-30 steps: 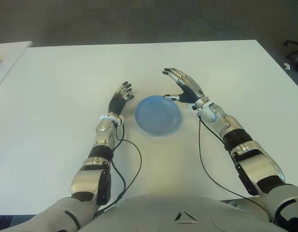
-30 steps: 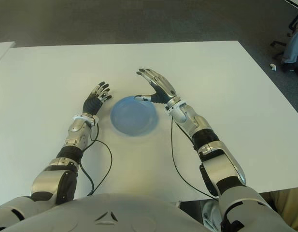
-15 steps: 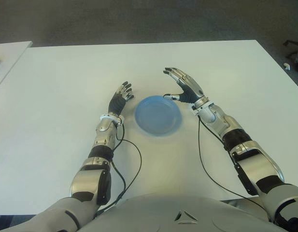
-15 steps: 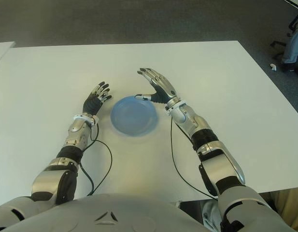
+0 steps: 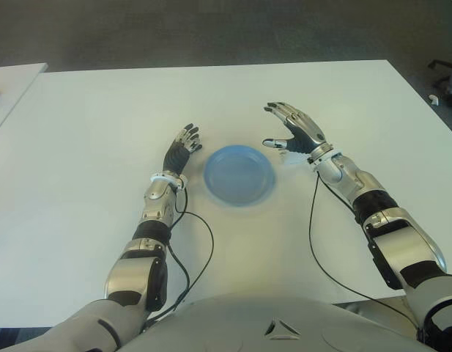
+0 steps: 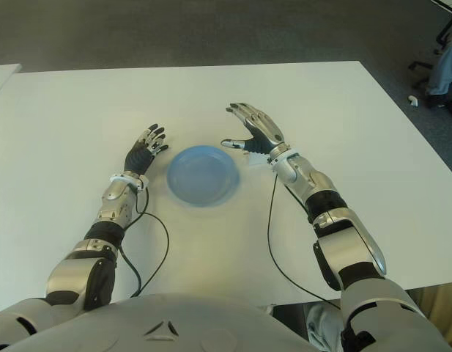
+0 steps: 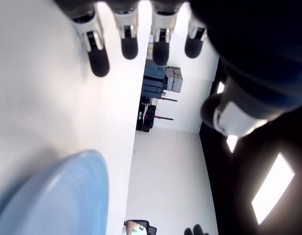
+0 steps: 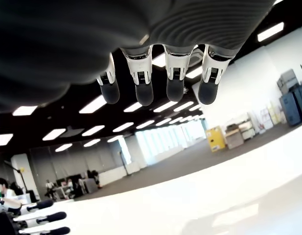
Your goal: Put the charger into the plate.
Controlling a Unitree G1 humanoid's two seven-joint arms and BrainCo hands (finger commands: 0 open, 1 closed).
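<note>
**A:** Where is the charger?

**B:** The charger [image 5: 287, 154] is a small white shape on the white table [image 5: 101, 132]. It lies just off the right edge of the plate [image 5: 239, 174], below the thumb of my right hand [image 5: 299, 132]. It is outside the plate, not in it.

**A:** Which way does it point? How does its long axis run?

**B:** I cannot tell. It is white on white and partly under my palm, so only a pale patch shows, with no clear end or length.

**A:** Are you holding it?

**B:** No. My right hand is raised above it with the fingers [image 8: 143, 93] stretched out and spread and the thumb turned toward the plate. Nothing is clasped in them. The palm does not touch the charger.

**A:** And the plate?

**B:** It is blue and round, with nothing in it, and it sits on the table between my two hands.

**A:** Your other hand?

**B:** My left hand [image 5: 183, 149] shows just to the left of the plate. Its fingers [image 7: 97, 61] are loosely extended along the tabletop and hold nothing.
</note>
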